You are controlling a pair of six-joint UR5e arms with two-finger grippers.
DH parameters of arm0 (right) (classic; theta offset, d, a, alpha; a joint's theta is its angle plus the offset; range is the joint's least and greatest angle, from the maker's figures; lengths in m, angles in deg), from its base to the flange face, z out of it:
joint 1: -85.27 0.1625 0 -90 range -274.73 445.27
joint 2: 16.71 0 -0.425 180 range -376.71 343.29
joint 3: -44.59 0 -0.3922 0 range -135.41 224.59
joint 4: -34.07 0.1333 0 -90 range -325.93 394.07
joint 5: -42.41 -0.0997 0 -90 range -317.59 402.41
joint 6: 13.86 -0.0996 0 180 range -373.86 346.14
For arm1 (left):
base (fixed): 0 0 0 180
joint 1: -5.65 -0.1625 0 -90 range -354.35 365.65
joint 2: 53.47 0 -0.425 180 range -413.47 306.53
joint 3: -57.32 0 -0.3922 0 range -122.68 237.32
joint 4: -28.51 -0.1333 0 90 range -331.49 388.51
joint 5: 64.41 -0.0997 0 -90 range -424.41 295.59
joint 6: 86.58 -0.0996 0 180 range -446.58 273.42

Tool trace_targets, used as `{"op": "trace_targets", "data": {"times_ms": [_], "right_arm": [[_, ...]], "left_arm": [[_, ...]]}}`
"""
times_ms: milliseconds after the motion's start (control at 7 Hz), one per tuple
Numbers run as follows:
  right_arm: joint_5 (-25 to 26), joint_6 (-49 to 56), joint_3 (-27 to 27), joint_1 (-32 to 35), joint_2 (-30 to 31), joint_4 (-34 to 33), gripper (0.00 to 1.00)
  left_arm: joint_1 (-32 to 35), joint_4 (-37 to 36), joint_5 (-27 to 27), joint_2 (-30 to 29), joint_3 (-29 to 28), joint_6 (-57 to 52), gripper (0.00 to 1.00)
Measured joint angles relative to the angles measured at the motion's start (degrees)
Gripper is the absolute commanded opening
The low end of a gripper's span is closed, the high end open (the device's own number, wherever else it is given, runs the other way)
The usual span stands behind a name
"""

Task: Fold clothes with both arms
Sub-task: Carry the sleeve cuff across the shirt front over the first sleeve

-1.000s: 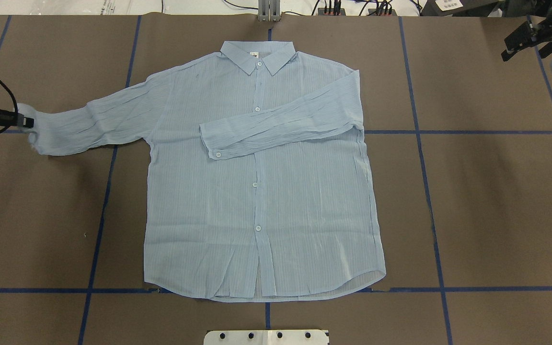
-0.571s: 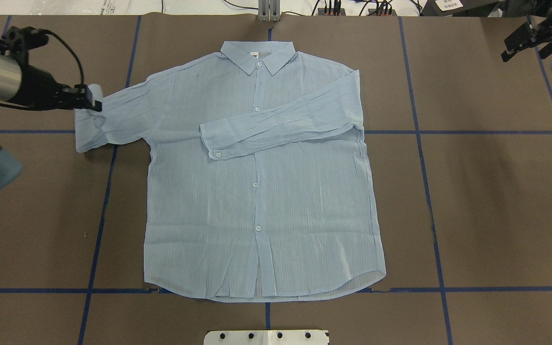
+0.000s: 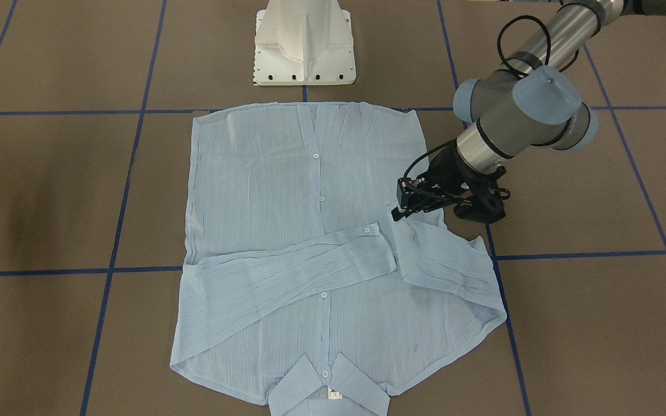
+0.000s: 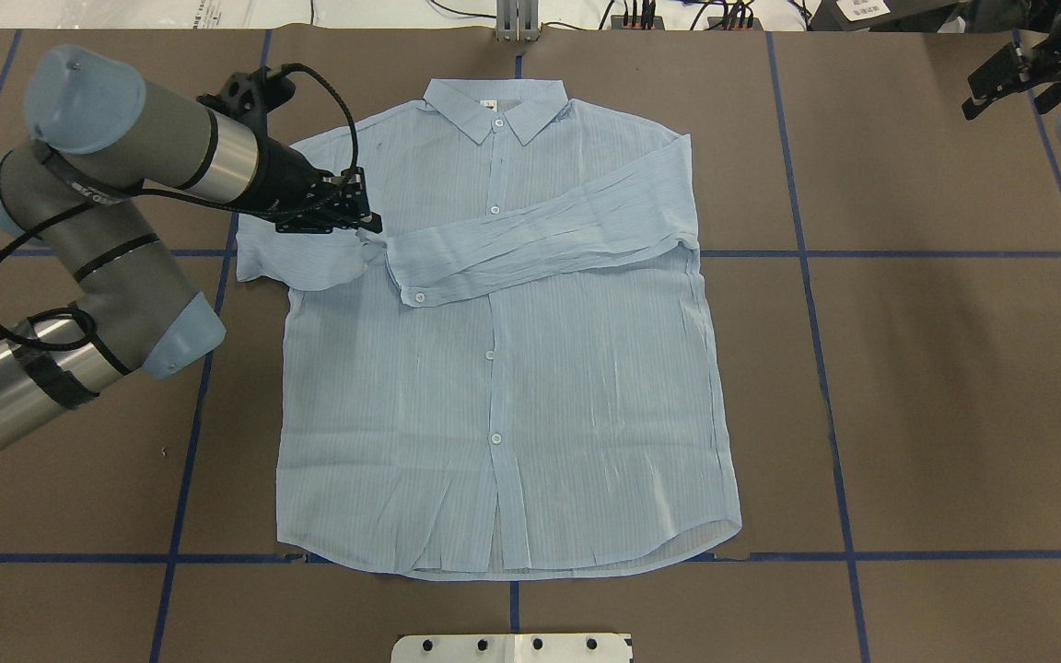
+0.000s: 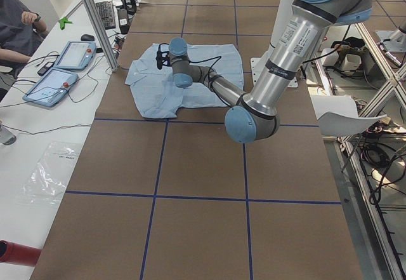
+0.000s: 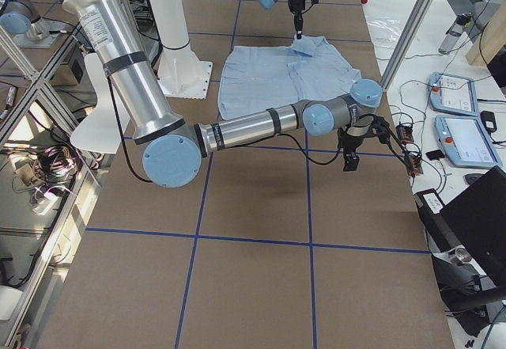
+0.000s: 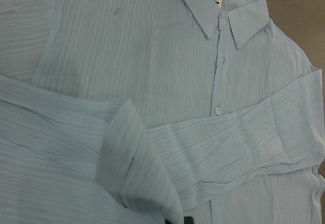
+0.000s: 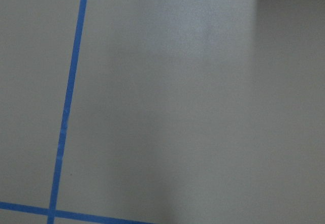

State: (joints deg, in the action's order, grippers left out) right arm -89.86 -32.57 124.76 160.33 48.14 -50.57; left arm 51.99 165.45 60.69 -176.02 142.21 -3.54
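Note:
The light-blue striped shirt (image 4: 494, 396) lies flat and buttoned on the brown table, collar (image 4: 495, 109) at the far side. Its one sleeve (image 4: 540, 244) is folded across the chest. My left gripper (image 4: 367, 224) is shut on the cuff of the other sleeve (image 4: 300, 262) and holds it doubled back over the shirt's shoulder; in the front view the gripper (image 3: 398, 212) is at the shirt's edge. The left wrist view shows the held cuff (image 7: 137, 168) above the shirt front (image 7: 152, 56). My right gripper (image 4: 1000, 92) is open and empty at the table's far right corner, away from the shirt.
The white pedestal base (image 3: 304, 46) stands at the table's near edge behind the shirt's hem. Blue tape lines (image 4: 816, 322) cross the brown table. Tablets (image 5: 63, 70) and a seated person are on a side desk beyond the far edge.
My left gripper has carried the sleeve cuff rightward, from far out at the table's left to over the shirt's shoulder, folding the sleeve back on itself. The right arm has not moved.

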Motion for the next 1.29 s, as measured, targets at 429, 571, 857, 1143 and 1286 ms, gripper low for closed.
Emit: {"op": "trace_targets", "data": {"times_ms": [429,571,857,1143,1286], "right_arm": [[0.0,-0.3,-0.1,-0.1,-0.2,0.0,1.00],[0.0,-0.4,-0.1,-0.1,-0.2,0.0,1.00],[0.0,-0.3,-0.2,-0.2,0.0,0.0,1.00],[0.0,-0.4,-0.1,-0.3,0.0,-0.1,1.00],[0.0,-0.4,0.0,-0.3,0.1,-0.1,1.00]], "left_arm": [[-4.5,0.1,-4.5,-8.6,-6.5,4.5,0.00],[-5.5,0.2,-5.5,-10.4,-8.8,4.7,0.00],[-8.7,0.3,-8.8,-12.9,-12.2,4.8,0.00],[-11.6,0.5,-11.3,-15.6,-15.3,4.8,0.22],[-12.7,0.6,-11.6,-16.2,-15.9,4.8,0.66]]}}
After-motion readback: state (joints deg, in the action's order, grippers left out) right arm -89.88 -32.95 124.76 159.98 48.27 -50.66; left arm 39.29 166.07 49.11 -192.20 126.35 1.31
